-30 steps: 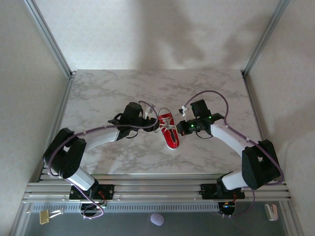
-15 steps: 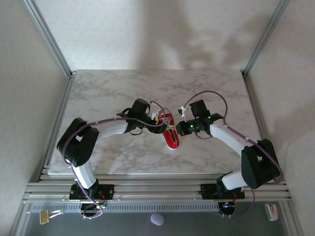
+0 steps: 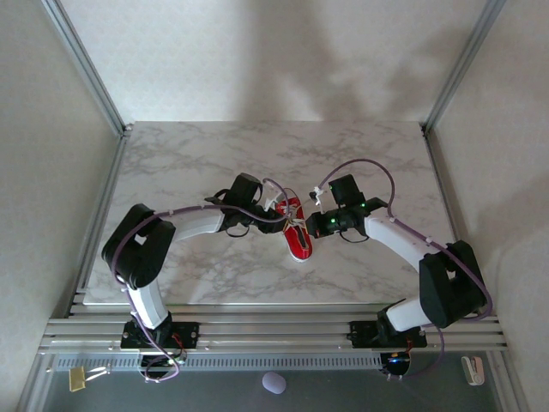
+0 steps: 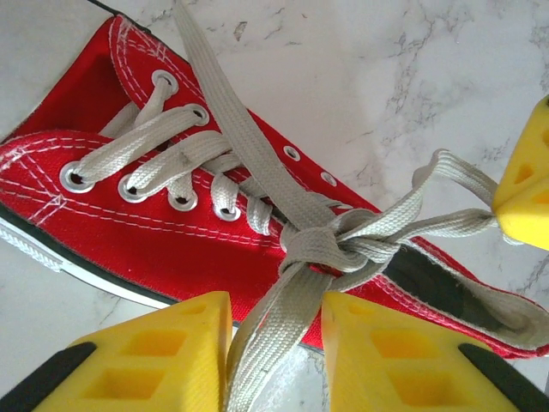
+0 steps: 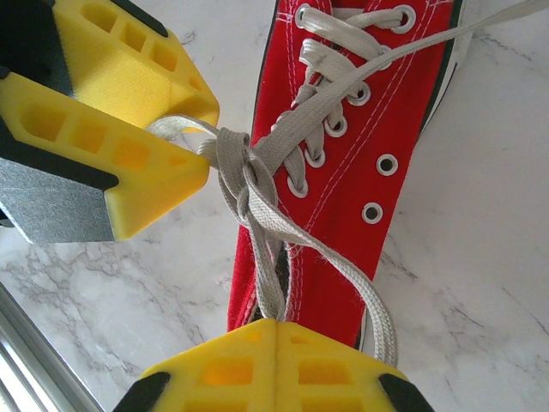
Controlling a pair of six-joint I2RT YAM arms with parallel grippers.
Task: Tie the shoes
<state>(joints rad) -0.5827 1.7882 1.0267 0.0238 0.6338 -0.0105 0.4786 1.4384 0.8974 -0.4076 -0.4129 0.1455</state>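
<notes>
The red sneaker (image 3: 298, 240) lies mid-table, heel toward the near edge, between both grippers. Its white laces are crossed in a knot (image 4: 330, 245) over the tongue. My left gripper (image 4: 274, 313) is open at the knot, and one lace strand (image 4: 270, 343) runs loosely through the gap between its yellow fingers. My right gripper (image 5: 276, 330) is shut on a lace loop (image 5: 270, 292) that comes off the knot (image 5: 240, 167). The left gripper's fingers (image 5: 146, 146) sit just beyond the knot. From above, the left gripper (image 3: 276, 209) and right gripper (image 3: 314, 220) flank the shoe's laces.
The marble table (image 3: 189, 163) is fenced by aluminium posts (image 3: 86, 69) and side walls. A rail (image 3: 274, 330) runs along the near edge by the arm bases. A free lace end (image 5: 382, 322) curls beside the shoe's sole.
The left arm swung right, bringing its gripper in against the shoe's knot. The right gripper kept its hold on the lace and hardly moved. The shoe stayed put.
</notes>
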